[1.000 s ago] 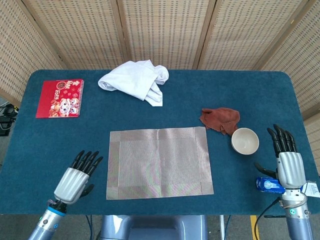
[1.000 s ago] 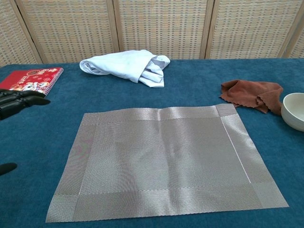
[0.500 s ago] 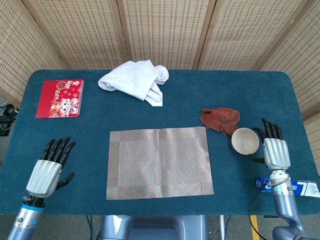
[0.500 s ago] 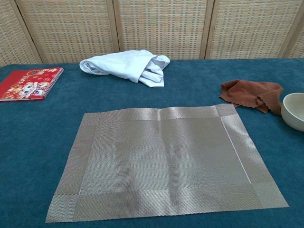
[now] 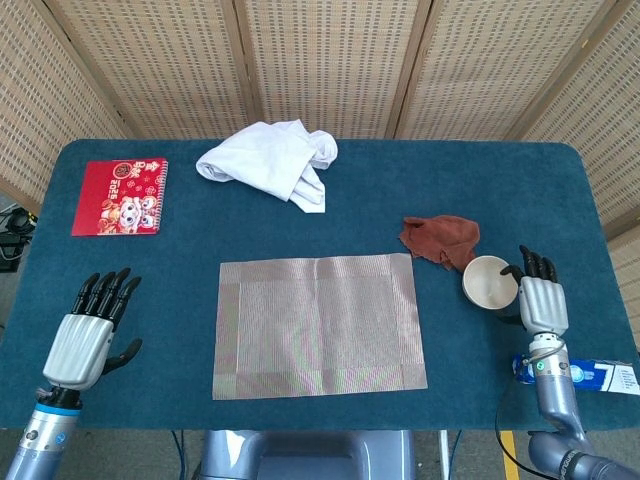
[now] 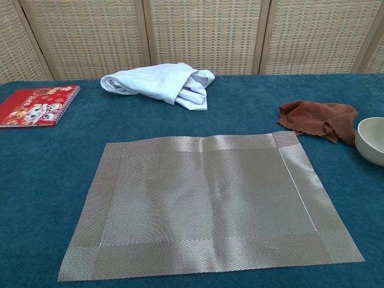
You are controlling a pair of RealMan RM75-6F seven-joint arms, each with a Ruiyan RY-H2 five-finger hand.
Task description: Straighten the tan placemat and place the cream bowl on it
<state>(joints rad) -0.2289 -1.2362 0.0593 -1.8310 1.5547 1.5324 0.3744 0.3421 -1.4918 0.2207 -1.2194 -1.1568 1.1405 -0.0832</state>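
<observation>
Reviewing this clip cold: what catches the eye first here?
The tan placemat lies flat at the middle of the blue table. The cream bowl sits off its right edge beside a rust cloth, with the right hand right next to it. A white cloth lies bunched at the back.

Brown cloth touches cream bowl; placemat bare.

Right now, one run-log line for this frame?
placemat flat, bare | bowl on table beside it | right hand at bowl, grasp unclear | left hand open
</observation>
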